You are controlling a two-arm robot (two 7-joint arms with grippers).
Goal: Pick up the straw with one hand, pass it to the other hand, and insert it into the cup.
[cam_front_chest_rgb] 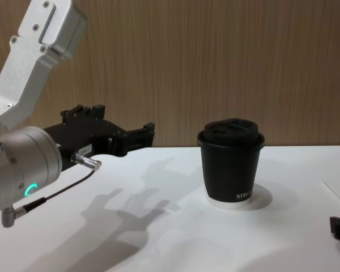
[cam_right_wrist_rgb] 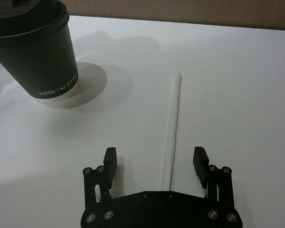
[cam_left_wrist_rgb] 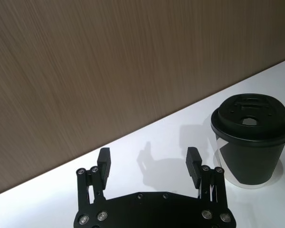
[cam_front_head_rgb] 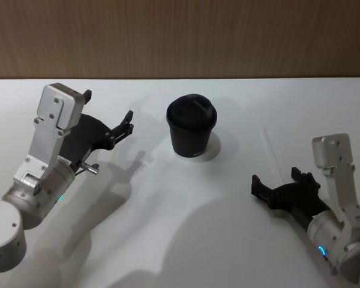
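**Step in hand: pickup, approach phase.** The straw (cam_right_wrist_rgb: 173,128) lies flat on the bench (cam_front_head_rgb: 168,228) and is not yet gripped. Its near end sits between the fingers of the right hand (cam_right_wrist_rgb: 155,153), and the rest runs straight out ahead of that hand, roughly parallel to the fingers. The fingers are spread wide, and neither touches the straw. In the head view the straw (cam_front_head_rgb: 269,150) reaches forward from the right hand (cam_front_head_rgb: 276,176). I cannot tell how far above the bench the fingertips ride.

The cup (cam_front_head_rgb: 192,135) stands upright with its lid on, ahead of the right hand and off toward its inner side, well apart from the straw. The lid opening shows in the left wrist view on the cup (cam_left_wrist_rgb: 251,142).

The left hand (cam_front_head_rgb: 108,105) is raised off the bench with its fingers apart and nothing in them. The cup is ahead of it, toward its inner side.

**Next move, as I judge it:**
1. Lower the right hand until the fingertips reach the bench on either side of the straw.
2. Centre the straw between the fingers, then close.
3. Close gently, because the straw is thin and light and will likely roll or skid if one finger arrives first.
4. Lift, then carry the straw toward the left hand for the transfer.
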